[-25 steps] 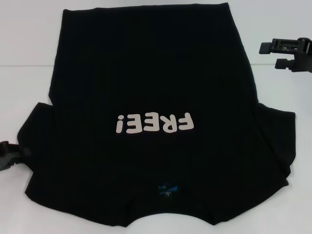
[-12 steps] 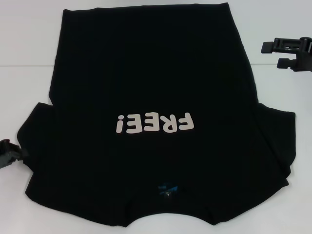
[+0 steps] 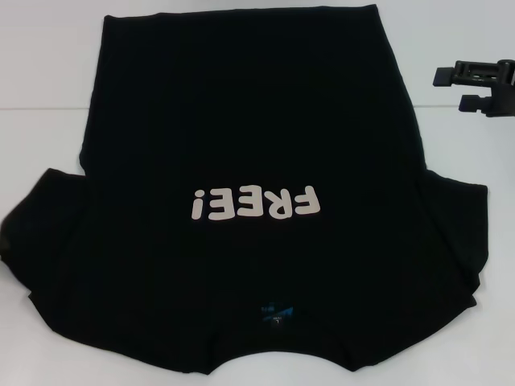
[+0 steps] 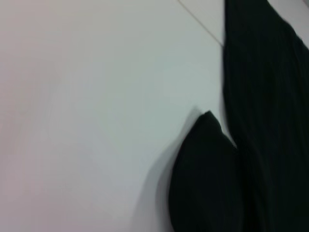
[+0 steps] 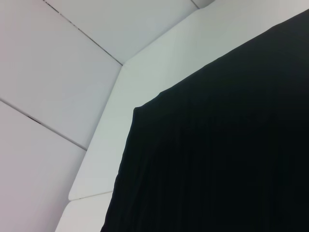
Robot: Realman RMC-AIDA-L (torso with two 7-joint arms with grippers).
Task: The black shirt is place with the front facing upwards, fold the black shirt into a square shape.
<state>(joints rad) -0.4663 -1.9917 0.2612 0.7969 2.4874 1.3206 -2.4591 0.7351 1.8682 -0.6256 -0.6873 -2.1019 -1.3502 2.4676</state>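
White table (image 3: 48,48) carries the black shirt (image 3: 241,104) spread flat, print up. Soft, floppy cloth; I'd pinch a sleeve (image 3: 48,233) edge. Right gripper (image 3: 471,88) hovers beside the hem, fingers apart.

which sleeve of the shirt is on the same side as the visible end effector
The sleeve on the robot's right of the black shirt; the right end effector hovers beyond it. The opposite sleeve has none in view.

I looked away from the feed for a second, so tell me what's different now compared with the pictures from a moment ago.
The left gripper, which sat at the table's left edge beside the black shirt's sleeve, has drawn back out of the head view. It took hold of the sleeve and pulled it outward. The right gripper barely moved and hangs open off the shirt's far right corner. The shirt stays spread front-up, unfolded, on the white table.
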